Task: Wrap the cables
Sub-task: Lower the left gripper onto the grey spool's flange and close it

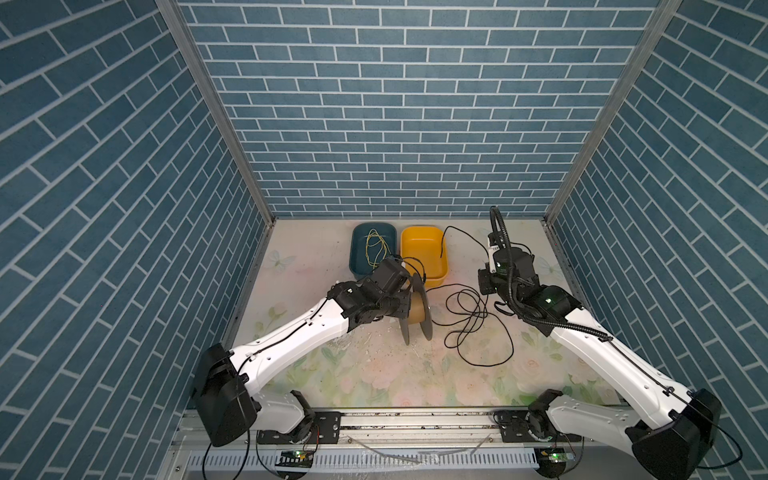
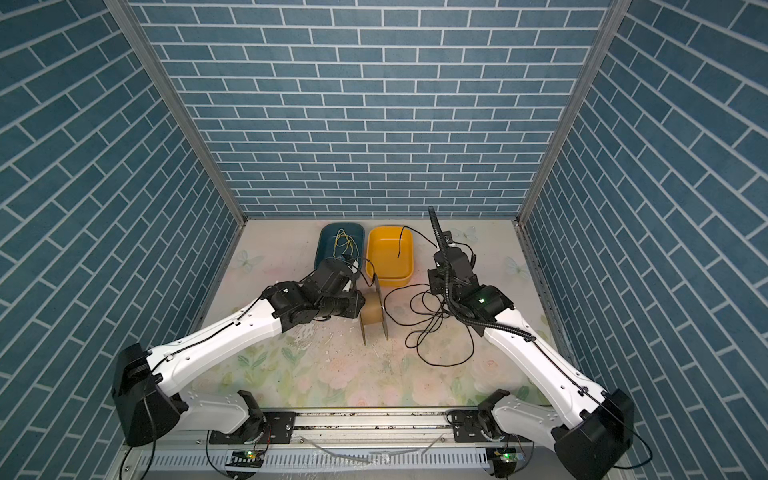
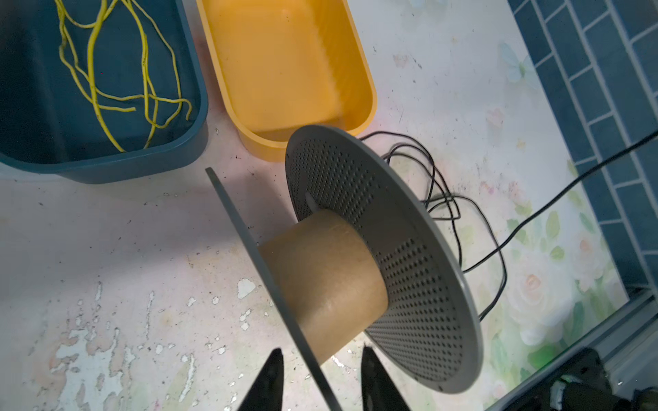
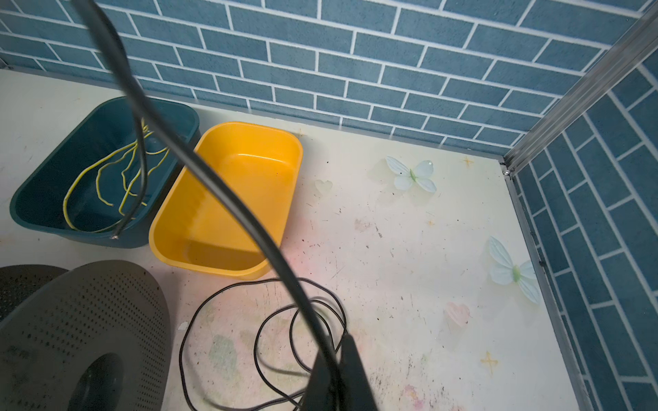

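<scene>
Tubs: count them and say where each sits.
2. The teal tub sits near the back wall; the yellow tub sits just right of it in both top views. None seems hidden.

Two matching robot arms. The left arm (image 1: pixel 286 336) and the right arm (image 1: pixel 602 353) each have glossy white shell links dotted with small screw holes, joined by bulky matt black joint housings (image 1: pixel 224 399). A thin black wire, held by clips, runs along each white link. A ribbed black hose (image 2: pixel 438 237) belongs to the right arm, which also shows a small green light (image 1: pixel 548 299). The left gripper (image 3: pixel 322 348) has two black fingers (image 3: pixel 270 380) tapering to points.
</scene>
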Robot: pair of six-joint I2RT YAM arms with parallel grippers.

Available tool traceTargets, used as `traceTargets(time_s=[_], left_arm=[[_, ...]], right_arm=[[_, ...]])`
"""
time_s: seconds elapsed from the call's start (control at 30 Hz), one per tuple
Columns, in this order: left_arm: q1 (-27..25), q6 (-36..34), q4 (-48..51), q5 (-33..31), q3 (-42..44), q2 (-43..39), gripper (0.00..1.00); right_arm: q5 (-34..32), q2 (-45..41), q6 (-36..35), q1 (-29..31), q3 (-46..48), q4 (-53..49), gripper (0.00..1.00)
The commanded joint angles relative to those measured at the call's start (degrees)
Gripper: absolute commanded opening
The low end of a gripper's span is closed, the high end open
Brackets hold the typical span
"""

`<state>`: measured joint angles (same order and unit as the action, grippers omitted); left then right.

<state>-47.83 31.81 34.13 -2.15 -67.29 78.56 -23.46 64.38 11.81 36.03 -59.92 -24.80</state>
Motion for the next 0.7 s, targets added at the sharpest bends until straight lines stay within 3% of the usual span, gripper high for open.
traceTargets(time_s=[0.0, 0.3, 0.57, 0.67], left_arm=[[-0.29, -2.49, 2.44, -1.12, -2.34, 0.89, 0.32], [-0.26, -5.78, 8.13, -1.41, -7.49, 4.39, 0.3], [-0.33, -6.42, 13.77, -1.78, -11.19, 6.32, 0.49], [-0.28, -5.9, 17.32, -2.55, -13.38, 7.67, 0.52]], right_arm=[[0.51, -1.37, 1.59, -0.17, 1.89, 1.14, 0.0], [0.08, -1.78, 1.19, -0.17, 1.67, 1.09, 0.0], [0.3, -1.61, 1.15, -0.11, 1.66, 1.19, 0.0], [0.39, -1.64, 0.94, -0.17, 1.64, 1.1, 0.0]])
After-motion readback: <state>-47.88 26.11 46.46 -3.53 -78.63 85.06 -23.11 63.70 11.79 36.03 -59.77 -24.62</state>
